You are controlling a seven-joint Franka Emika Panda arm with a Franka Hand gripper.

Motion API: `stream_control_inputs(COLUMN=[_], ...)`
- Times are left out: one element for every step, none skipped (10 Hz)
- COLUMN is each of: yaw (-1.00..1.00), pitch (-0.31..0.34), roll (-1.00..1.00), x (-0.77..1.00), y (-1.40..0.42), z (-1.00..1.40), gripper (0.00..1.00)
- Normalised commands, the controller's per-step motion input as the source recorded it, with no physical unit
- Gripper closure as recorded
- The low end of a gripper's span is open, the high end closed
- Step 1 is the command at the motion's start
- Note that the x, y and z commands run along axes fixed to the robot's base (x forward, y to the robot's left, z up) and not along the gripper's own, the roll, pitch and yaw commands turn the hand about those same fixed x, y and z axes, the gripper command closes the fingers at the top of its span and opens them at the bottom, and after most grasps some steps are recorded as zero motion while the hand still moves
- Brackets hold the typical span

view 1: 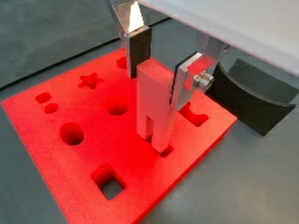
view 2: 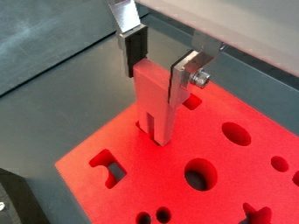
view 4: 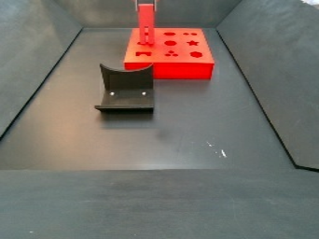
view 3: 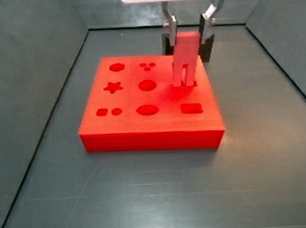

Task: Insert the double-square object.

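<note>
Fingers (view 1: 190, 77) of the gripper (view 1: 163, 66) clamp the tall red double-square peg (view 1: 156, 101) upright, prongs at a hole in the flat red board (view 1: 70, 109), frame centre.

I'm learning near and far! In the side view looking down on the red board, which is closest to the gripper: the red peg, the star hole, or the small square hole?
From the gripper:
1. Red peg, between its fingers.
2. Star hole, mid-board, far side from the peg.
3. Small square hole, front corner of the red board.
</note>
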Motion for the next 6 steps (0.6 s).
stream_control_inputs(yaw=[0.00,0.00,0.00,0.00,0.00,0.00], pitch=[-0.036,-0.034,-0.027,-0.033,-0.036,-0.034], roll=[0.05,0.05,0.06,0.06,0.06,0.08], x=[0.12,0.13,0.07,0.09,0.07,0.03], y=[0.00,0.00,0.00,0.00,0.00,0.00], z=[-0.08,-0.06,-0.08,-0.09,-0.11,-0.16], gripper=[1.00,1.00,1.00,1.00,1.00,1.00])
